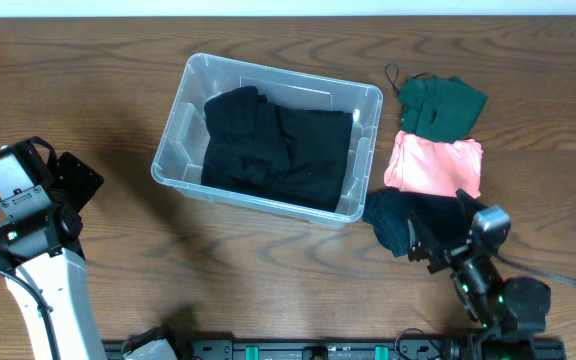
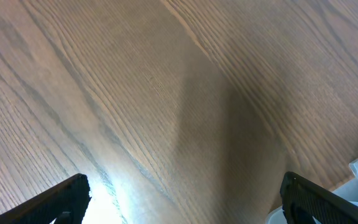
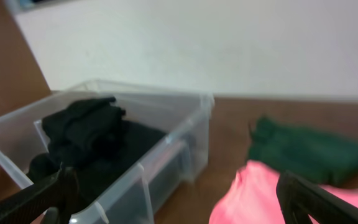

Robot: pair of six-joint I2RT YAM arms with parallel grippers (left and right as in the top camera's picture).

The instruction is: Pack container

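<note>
While black clothes (image 1: 273, 148) sit in the container (image 1: 176, 135) mid-frame, green garment (image 1: 443, 105), pink garment (image 1: 433, 165) and navy garment (image 1: 393, 215) lie right of it. Left gripper (image 2: 188, 193) spread over table (image 2: 135, 93); right gripper (image 3: 179, 199) spread too.

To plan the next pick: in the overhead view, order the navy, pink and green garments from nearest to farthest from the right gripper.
1. Navy garment, beside the right gripper.
2. Pink garment, middle of the row.
3. Green garment, far end.
</note>
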